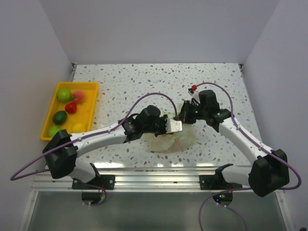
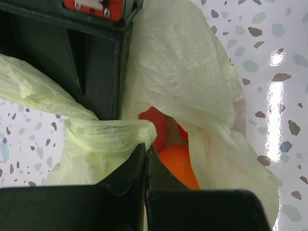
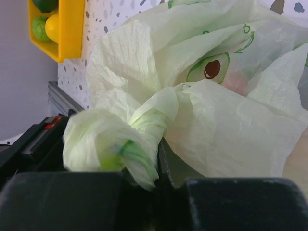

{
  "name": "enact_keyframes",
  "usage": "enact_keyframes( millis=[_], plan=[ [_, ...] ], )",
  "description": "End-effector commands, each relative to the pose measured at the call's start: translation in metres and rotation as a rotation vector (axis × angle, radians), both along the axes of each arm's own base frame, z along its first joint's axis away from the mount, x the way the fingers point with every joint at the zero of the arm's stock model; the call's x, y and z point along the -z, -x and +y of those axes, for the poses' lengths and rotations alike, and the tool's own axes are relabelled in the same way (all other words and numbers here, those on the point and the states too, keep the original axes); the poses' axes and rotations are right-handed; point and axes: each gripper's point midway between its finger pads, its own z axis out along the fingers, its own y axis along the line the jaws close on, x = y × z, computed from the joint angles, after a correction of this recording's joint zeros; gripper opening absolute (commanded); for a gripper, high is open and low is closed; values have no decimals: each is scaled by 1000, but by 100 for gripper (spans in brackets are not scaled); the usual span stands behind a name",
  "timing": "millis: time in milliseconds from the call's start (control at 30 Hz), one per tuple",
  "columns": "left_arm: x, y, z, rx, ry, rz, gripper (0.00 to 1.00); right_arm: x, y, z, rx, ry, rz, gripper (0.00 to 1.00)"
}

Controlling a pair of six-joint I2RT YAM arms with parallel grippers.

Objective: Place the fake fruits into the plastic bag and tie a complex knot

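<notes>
The plastic bag (image 1: 171, 139) lies crumpled at the table's front centre, pale green with avocado prints (image 3: 211, 67). A red fruit (image 2: 155, 122) and an orange fruit (image 2: 179, 163) show through its opening. My left gripper (image 1: 178, 126) is shut (image 2: 145, 147), pinching the end of a twisted strand of the bag (image 2: 106, 132). My right gripper (image 1: 185, 115) is shut (image 3: 156, 166) on a bunched tail of the bag (image 3: 139, 154), just below a twisted, knot-like bunch (image 3: 156, 118) at the neck. The two grippers nearly touch above the bag. Several more fake fruits (image 1: 64, 94) lie in the tray.
A shallow yellow tray (image 1: 91, 103) sits at the left edge of the speckled table, holding green, red, pink and yellow fruits; it also shows in the right wrist view (image 3: 70, 29). The right gripper's dark body (image 2: 91, 53) fills the top left of the left wrist view.
</notes>
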Motion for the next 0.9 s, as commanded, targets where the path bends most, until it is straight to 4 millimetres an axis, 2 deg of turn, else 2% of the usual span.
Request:
enact_keyframes(
  millis=[0,33,133,167,267,333,467,567,700,800,867],
  plan=[
    [31,-4,31,-51,-154,33,0,-45,-18,-1,-102,0,-283,9],
    [30,-7,32,-57,-156,29,0,-51,-18,0,-133,12,-313,23],
    [28,-11,37,-51,-151,40,0,-50,-12,-6,-225,86,-376,52],
    [26,-8,37,-23,-138,51,0,-48,-13,-10,-261,127,-428,66],
    [15,-5,36,16,-103,51,0,-39,-13,-16,-328,200,-499,79],
    [9,0,32,49,-68,70,0,-27,-12,-16,-436,246,-540,80],
    [-2,15,29,135,2,143,0,-20,-13,-5,-595,237,-631,82],
    [-8,17,31,161,35,184,0,-19,-21,1,-652,226,-672,83],
    [-19,15,33,189,65,217,0,-27,-16,16,-761,145,-738,83],
    [-23,19,32,230,75,231,0,-22,-17,23,-810,137,-750,81],
    [-22,21,30,242,79,252,0,-19,-13,28,-852,122,-746,75]
  ],
)
